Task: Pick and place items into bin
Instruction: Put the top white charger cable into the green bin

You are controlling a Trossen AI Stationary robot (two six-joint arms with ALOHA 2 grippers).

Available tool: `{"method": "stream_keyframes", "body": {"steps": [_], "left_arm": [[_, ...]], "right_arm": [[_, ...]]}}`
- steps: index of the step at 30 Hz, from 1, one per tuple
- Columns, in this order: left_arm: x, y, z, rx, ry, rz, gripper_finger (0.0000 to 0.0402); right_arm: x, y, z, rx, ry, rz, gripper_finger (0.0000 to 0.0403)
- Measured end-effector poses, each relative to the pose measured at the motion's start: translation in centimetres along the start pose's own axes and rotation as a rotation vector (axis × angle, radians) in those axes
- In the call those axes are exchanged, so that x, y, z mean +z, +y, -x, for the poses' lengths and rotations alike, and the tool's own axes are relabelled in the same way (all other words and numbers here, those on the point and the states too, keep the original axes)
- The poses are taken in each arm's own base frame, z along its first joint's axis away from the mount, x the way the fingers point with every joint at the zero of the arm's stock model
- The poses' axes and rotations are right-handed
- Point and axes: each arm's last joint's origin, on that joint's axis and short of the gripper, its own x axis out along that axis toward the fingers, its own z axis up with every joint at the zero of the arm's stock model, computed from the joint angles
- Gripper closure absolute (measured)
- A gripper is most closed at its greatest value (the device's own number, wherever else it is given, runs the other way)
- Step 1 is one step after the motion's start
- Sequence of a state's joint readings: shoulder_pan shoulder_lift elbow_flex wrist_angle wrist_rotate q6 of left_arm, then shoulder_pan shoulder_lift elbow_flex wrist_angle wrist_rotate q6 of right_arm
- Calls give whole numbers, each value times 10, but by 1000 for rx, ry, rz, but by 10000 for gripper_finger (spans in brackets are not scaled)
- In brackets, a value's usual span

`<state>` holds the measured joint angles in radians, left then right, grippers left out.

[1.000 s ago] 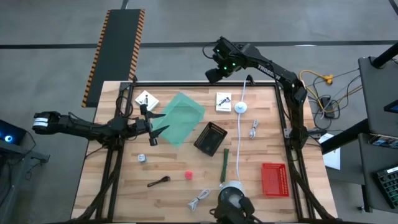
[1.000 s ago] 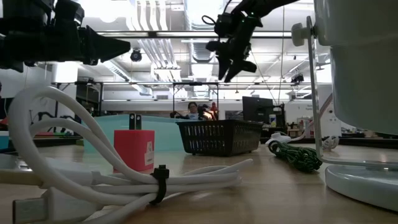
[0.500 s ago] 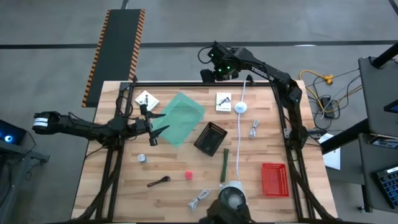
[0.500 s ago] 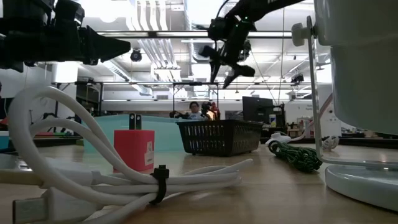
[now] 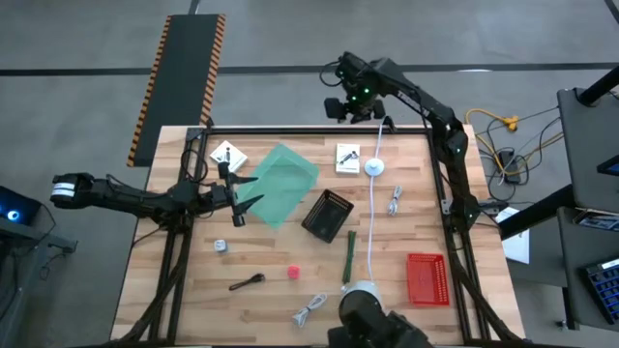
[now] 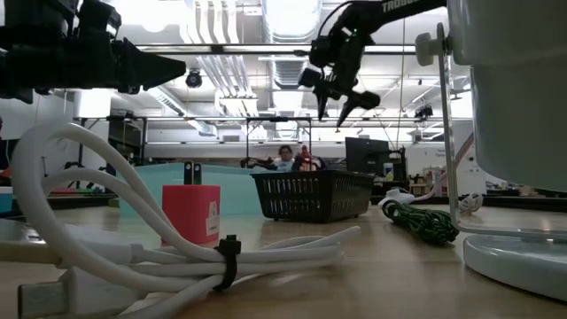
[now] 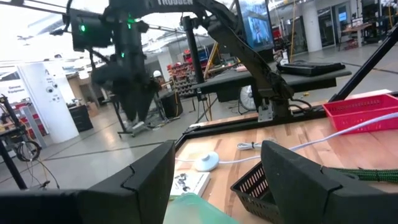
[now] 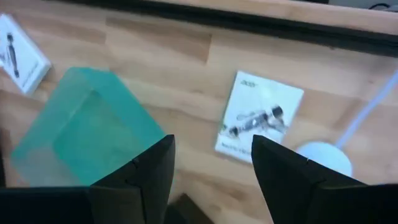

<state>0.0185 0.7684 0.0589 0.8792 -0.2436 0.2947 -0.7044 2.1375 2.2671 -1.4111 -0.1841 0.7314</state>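
Observation:
My right gripper [image 5: 354, 108] hangs open, high over the table's far edge [image 6: 342, 99]; below its fingers the right wrist view shows a white printed card [image 8: 261, 118] flat on the wood. My left gripper [image 5: 248, 191] is open and level at the left edge of the teal see-through bin [image 5: 282, 184]. Another card [image 5: 227, 155] lies far left. Flat on the table lie two coiled cables [image 5: 395, 200] [image 5: 309, 311], the dark green bundled cord, the brown spoon [image 5: 247, 282], the pinkish-red plug charger and the small pale cube [image 5: 221, 246].
A black mesh basket [image 5: 327, 215] stands mid-table and a red basket [image 5: 427, 278] near the right corner. The long white cord with its round puck [image 5: 374, 167] runs from far to near. A white round stand [image 6: 518, 133] is at the near edge. A person [image 6: 285, 158] sits far behind.
My right gripper has swung a little toward the table's right above the far edge and turned about its wrist, staying open and high. The left arm and all objects have kept still.

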Motion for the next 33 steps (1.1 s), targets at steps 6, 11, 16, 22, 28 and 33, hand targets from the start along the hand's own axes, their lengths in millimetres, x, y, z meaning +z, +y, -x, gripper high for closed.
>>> {"method": "stream_keyframes", "body": {"steps": [6, 11, 16, 22, 28, 33], "left_arm": [[0, 0, 0, 1, -3, 1, 179], [0, 0, 0, 0, 0, 0, 179], [0, 0, 0, 4, -2, 5, 179], [4, 1, -1, 10, -14, 67, 179], [1, 0, 0, 7, 2, 78, 179], [-2, 3, -1, 130, 41, 173, 179]], "right_arm": [[-8, -5, 16, -45, 52, 97, 205], [-12, -7, 16, -58, 86, 301, 205], [-7, -11, 18, -136, 28, 460, 205], [18, -22, 23, -272, -158, 652, 205], [48, -30, 36, -244, -352, 708, 214], [53, -45, 44, -263, -330, 687, 225]]}}
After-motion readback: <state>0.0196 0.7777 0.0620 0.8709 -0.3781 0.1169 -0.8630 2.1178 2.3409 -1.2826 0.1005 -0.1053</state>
